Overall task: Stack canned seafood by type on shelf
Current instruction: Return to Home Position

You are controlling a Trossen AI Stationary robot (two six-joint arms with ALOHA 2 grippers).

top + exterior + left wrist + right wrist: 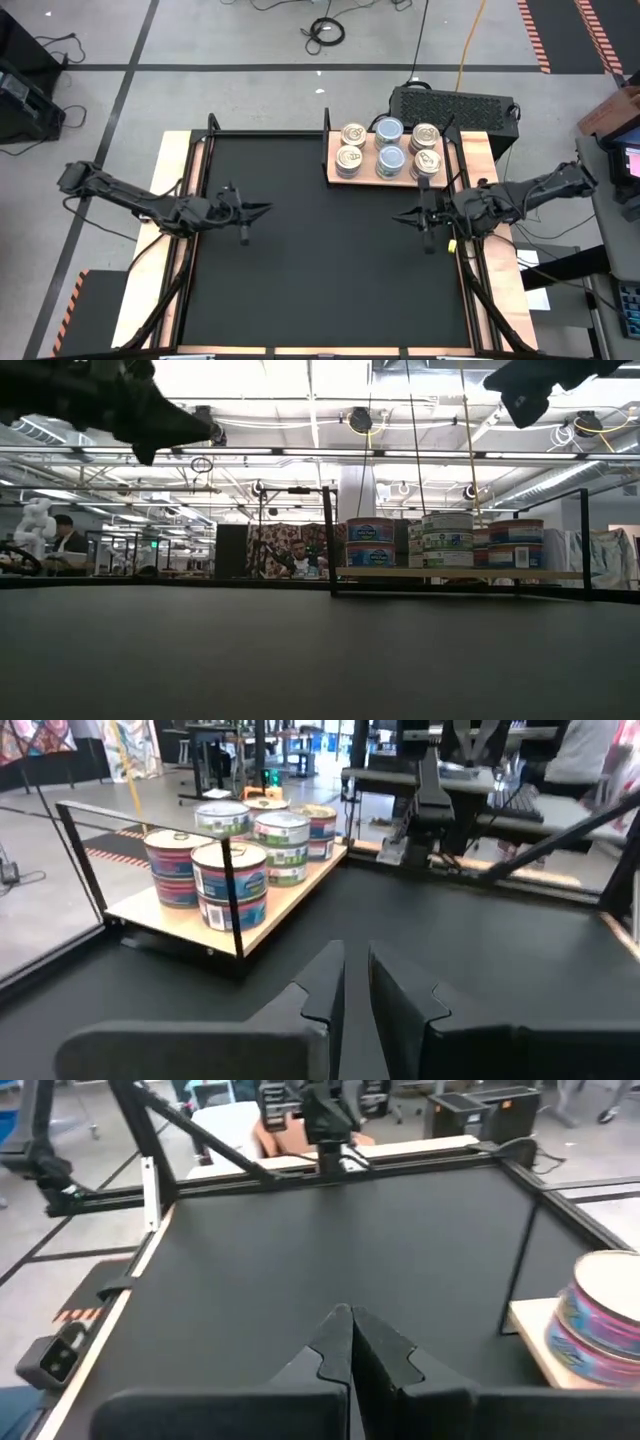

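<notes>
The canned seafood (388,148) stands in six short stacks on the shelf (370,178), a light-brown board at the table's far right. The two middle stacks have silvery-blue lids (388,128). The four outer stacks have cream-gold lids (352,134). The tins (230,885) rest flat, one on another. My left gripper (267,210) hangs over the mat's left side. Its fingers (330,982) stand a narrow gap apart around nothing. My right gripper (397,217) hangs over the mat's right side, nearer than the shelf, its fingers (335,1342) shut on nothing.
Black frame bars (327,145) run along the shelf's left side and the table's edges. A black box (452,105) sits behind the table's far edge. The black mat (330,270) between the arms is bare. People (300,560) sit in the room beyond.
</notes>
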